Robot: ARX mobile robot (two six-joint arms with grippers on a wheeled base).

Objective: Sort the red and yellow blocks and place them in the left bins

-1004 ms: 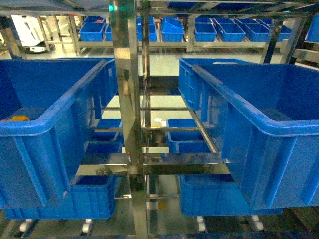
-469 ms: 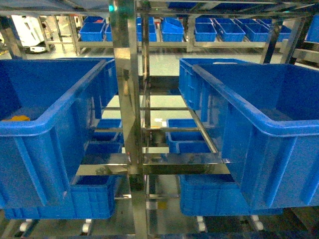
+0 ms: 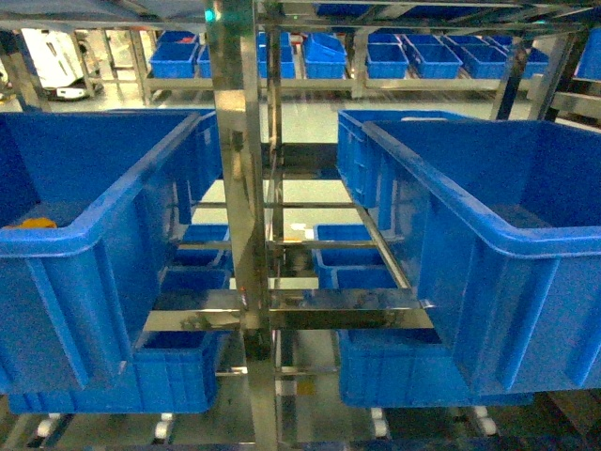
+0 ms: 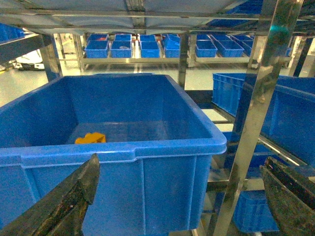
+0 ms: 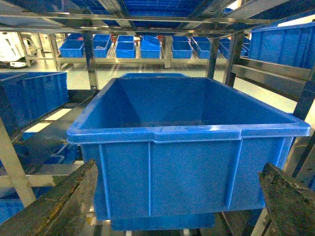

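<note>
Orange-yellow block (image 4: 90, 138) already lies at nine o'clock on the left bin's (image 4: 128, 150) floor, while both grippers, left gripper (image 4: 177, 196) and right gripper (image 5: 179, 199), hang spread and empty, so fetching another block likely comes next.

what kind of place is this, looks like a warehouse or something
Probably a warehouse or parts-sorting floor. Large blue crates sit on a shiny metal rack, and more blue trays line shelving across the pale floor. A yellow block lies in the left crate.

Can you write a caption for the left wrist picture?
Open left gripper faces a big blue bin holding one orange-yellow block.
</note>
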